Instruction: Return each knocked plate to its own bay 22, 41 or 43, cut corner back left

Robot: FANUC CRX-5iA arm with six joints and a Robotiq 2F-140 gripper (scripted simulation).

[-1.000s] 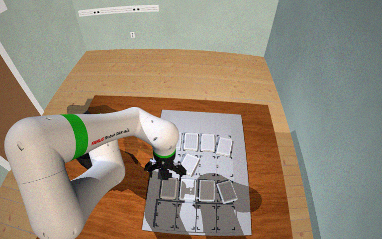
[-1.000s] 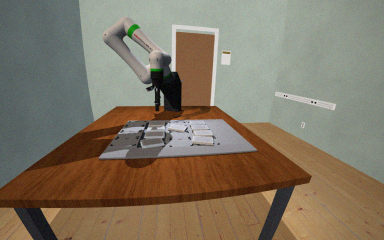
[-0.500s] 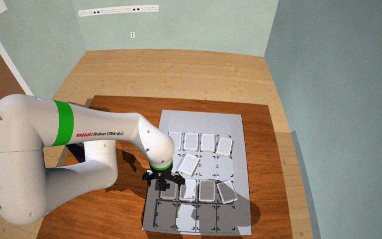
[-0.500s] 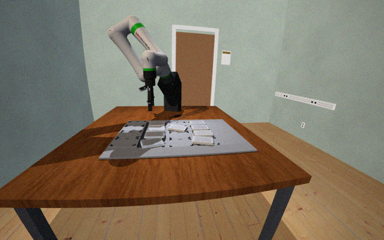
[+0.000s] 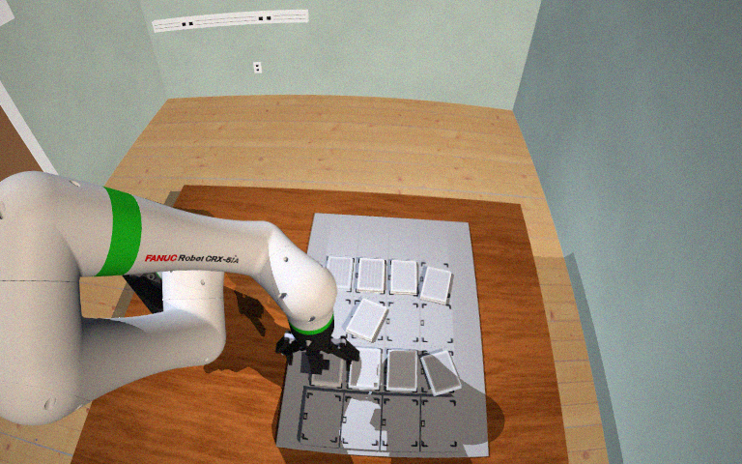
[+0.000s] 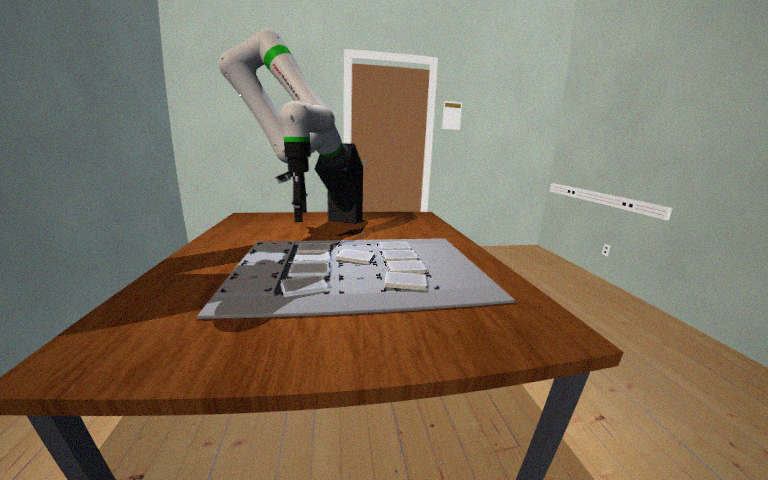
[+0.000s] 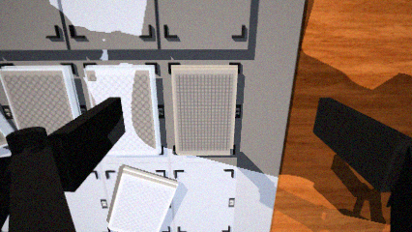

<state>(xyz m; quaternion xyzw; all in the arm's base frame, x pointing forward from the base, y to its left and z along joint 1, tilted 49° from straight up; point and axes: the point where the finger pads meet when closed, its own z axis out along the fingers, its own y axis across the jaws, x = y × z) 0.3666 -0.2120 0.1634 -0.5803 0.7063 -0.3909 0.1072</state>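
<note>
Progress: none of the three returns is done. All three knocked plates lie skewed on the grey deck (image 5: 465,328), and six plates sit square in their bays.

End effector (image 5: 317,357): fingers fully apart, nothing between them. It hangs above the deck's edge nearest the surface's (image 5: 245,213) arm-side edge, roughly over the seated 384-well plate in bay 13 (image 7: 204,108).

Nearest item: the 96-well plate for bay 22 (image 5: 367,319). It lies one row farther from the arm-side edge than the end effector and one column to the arm's left. It is turned well off square, with corners crossing the bay's corner pieces. It is near the end effector but not beneath it. I judge it the likely first pick.

Next: the 384-well plate for bay 43 (image 5: 440,371). It lies towards the surface's far edge, in line with the end effector's column, rotated and overhanging its bay.

Farthest: the 96-well plate for bay 41 (image 5: 436,284). It lies towards the far left corner of the surface, slightly rotated and well apart from the end effector.

Cut-corner orientation is too small to confirm on any plate.
</note>
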